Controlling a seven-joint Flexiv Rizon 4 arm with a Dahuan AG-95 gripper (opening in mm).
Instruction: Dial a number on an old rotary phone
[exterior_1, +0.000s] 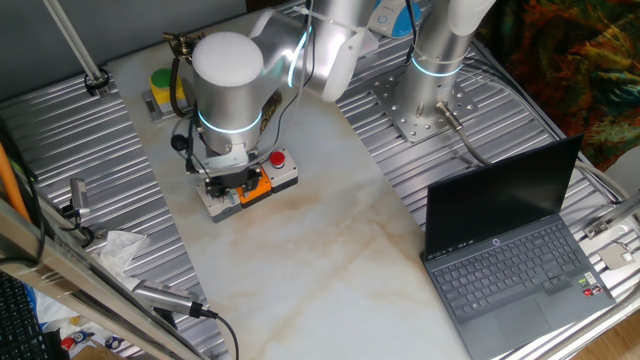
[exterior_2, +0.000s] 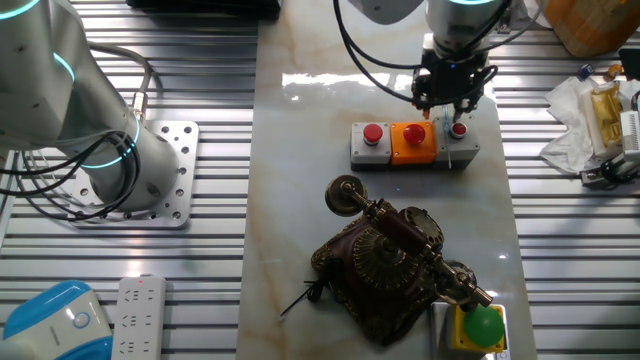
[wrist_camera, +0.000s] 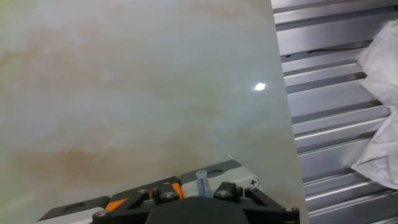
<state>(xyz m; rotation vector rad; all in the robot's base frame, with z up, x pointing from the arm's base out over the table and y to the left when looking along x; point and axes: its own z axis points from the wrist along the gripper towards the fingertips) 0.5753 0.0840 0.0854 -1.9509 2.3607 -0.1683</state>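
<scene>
The old rotary phone (exterior_2: 385, 262) stands near the front of the marble slab, dark reddish-brown with brass filigree, its handset lying across the cradle above the round dial. In one fixed view the arm hides most of it and only a brass tip (exterior_1: 183, 44) shows. My gripper (exterior_2: 447, 108) hangs well away from the phone, over the right end of the grey button box (exterior_2: 415, 143). It is partly open around a thin clear stick (exterior_2: 448, 145) that points down at the box. The hand view shows the stick (wrist_camera: 200, 180) between the fingers, above the box (wrist_camera: 219, 170).
A yellow box with a green button (exterior_2: 483, 327) sits beside the phone. A laptop (exterior_1: 510, 250) lies open at the slab's corner. Crumpled plastic (exterior_2: 590, 110) and cables lie on the ribbed metal beside the slab. A second arm's base (exterior_2: 150, 170) is bolted down nearby.
</scene>
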